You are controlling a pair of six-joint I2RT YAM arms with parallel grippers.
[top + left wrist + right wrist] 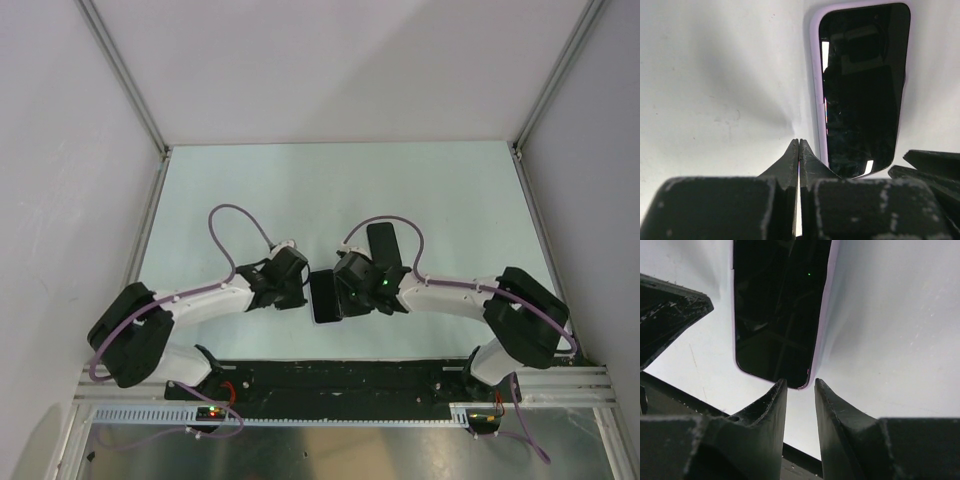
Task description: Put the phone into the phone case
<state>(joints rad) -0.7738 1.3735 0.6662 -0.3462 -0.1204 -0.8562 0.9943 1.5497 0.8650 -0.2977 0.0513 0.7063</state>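
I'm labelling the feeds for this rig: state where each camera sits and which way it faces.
Top external: above and behind the robot, looking down on the table; both arms show, the phone between them.
Left wrist: on the left arm, looking along its shut jaws at the phone in its lilac case.
Right wrist: on the right arm, looking past its parted jaws at the phone's end.
Shared: both wrist views show the phone and the other arm's jaws.

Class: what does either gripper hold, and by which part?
Nothing: left gripper shut empty; right gripper open, at a corner of the lilac-cased black phone.
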